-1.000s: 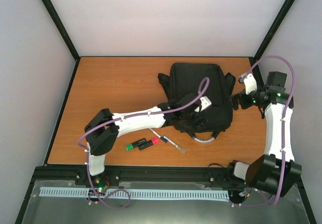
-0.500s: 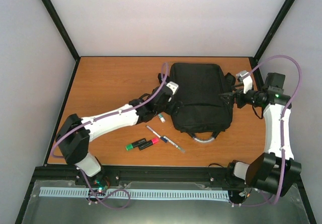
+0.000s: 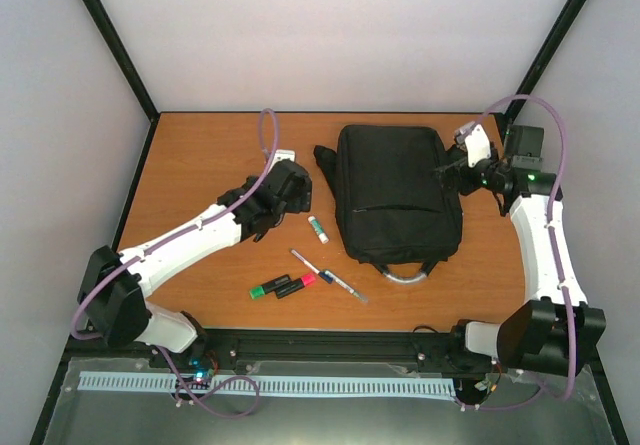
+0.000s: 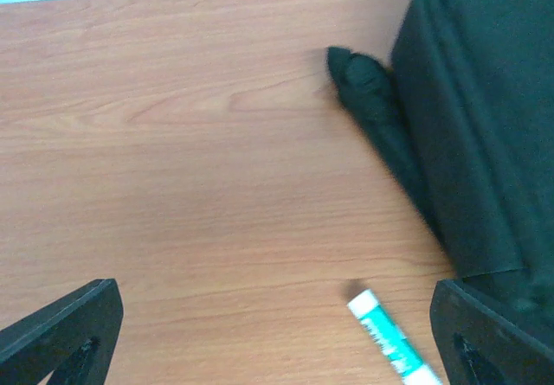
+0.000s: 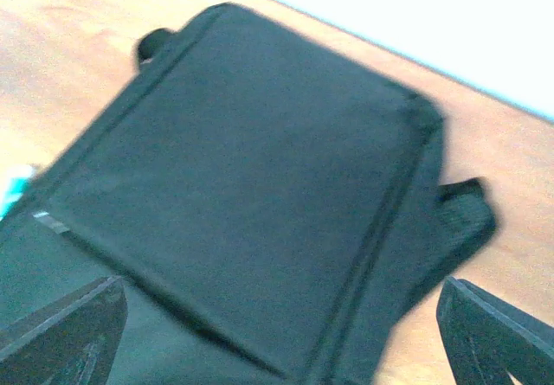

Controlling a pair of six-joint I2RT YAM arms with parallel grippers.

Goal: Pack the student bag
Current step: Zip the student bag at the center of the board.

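The student bag (image 3: 395,190) is a large black backpack lying flat at the table's middle, its grey loop handle (image 3: 405,276) toward the near edge. My left gripper (image 3: 298,193) hovers open over bare wood just left of the bag, with nothing between its fingers. In the left wrist view the bag (image 4: 485,99) and a black strap end (image 4: 363,82) lie to the right of the gripper (image 4: 273,350). My right gripper (image 3: 450,173) stands open at the bag's right edge. In the right wrist view the bag (image 5: 260,177) fills the space ahead of the gripper (image 5: 277,350).
A white and teal glue stick (image 3: 319,229) lies beside the bag's left edge, also the glue stick (image 4: 394,343) near my left gripper's right finger. A green highlighter (image 3: 268,289), a pink highlighter (image 3: 298,283) and a pen (image 3: 330,276) lie toward the near edge.
My left arm has swung left, off the bag's front to the wood beside it, and the glue stick now shows. My right gripper has moved farther back along the bag's right edge.
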